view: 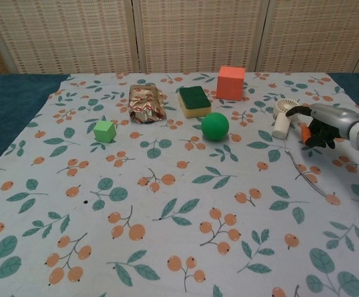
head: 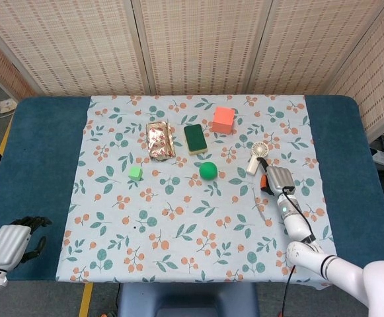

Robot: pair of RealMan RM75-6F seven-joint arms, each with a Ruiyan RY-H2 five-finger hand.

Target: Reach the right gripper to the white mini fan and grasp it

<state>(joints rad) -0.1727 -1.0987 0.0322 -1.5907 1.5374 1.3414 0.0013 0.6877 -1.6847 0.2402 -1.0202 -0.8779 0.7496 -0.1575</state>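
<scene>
The white mini fan lies flat on the floral cloth at the right, its round head away from me and its handle pointing toward me. My right hand rests low over the cloth just right of the fan. In the chest view this hand has one fingertip stretched close to the fan's head, the other fingers bent down, and it holds nothing. My left hand sits idle off the cloth at the near left corner, holding nothing.
A green ball lies left of the fan. Behind it are a green sponge, an orange block and a foil packet. A small green cube sits further left. The fan's thin wrist strap lies near my right hand.
</scene>
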